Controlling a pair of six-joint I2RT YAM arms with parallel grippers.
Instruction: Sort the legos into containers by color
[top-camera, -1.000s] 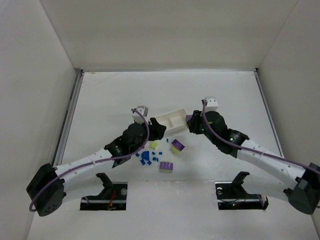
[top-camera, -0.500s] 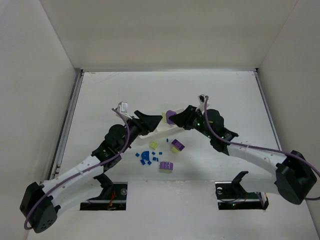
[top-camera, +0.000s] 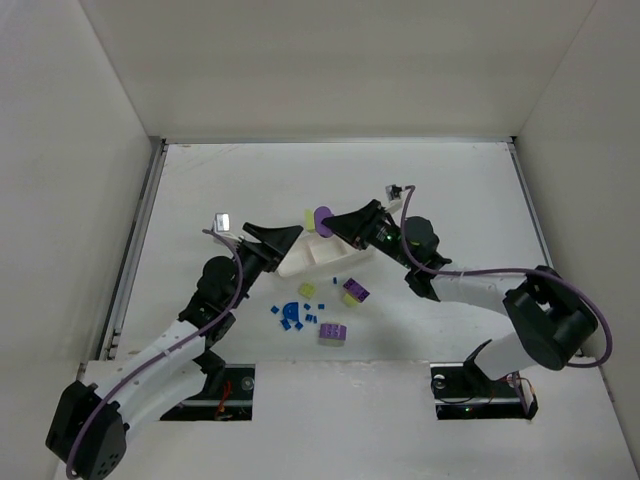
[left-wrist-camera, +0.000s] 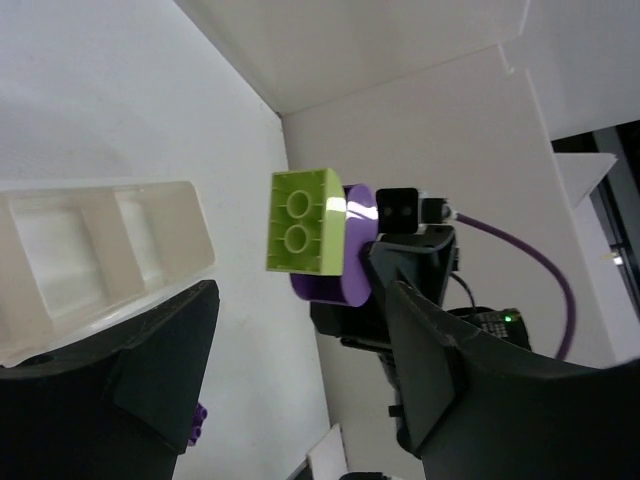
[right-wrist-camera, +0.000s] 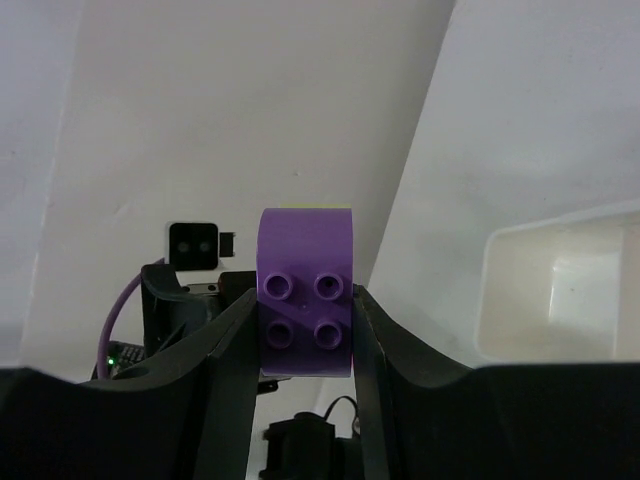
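Leftward the right arm (top-camera: 470, 290) stretches, claw (top-camera: 338, 225) pinching a purple brick (right-wrist-camera: 305, 262).

**Tray Ends and Block Sides Being Hidden**

In the left wrist view the white tray (left-wrist-camera: 100, 235) is being cut off by the left edge. Its lower rim is being covered by a dark finger (left-wrist-camera: 150, 365) of the left pincer (left-wrist-camera: 300, 300).

In the right wrist view only one corner compartment is being shown, the rest being cropped by the right edge. The flanks of the purple block (right-wrist-camera: 305, 250) are being masked by the fingers (right-wrist-camera: 225, 350) of the right pincer (right-wrist-camera: 305, 300). The yellow-green brick (left-wrist-camera: 298, 220) behind it is being reduced there to a thin sliver.

From above, the blue bits (top-camera: 298, 318) are being rendered too small for their shapes to be told.
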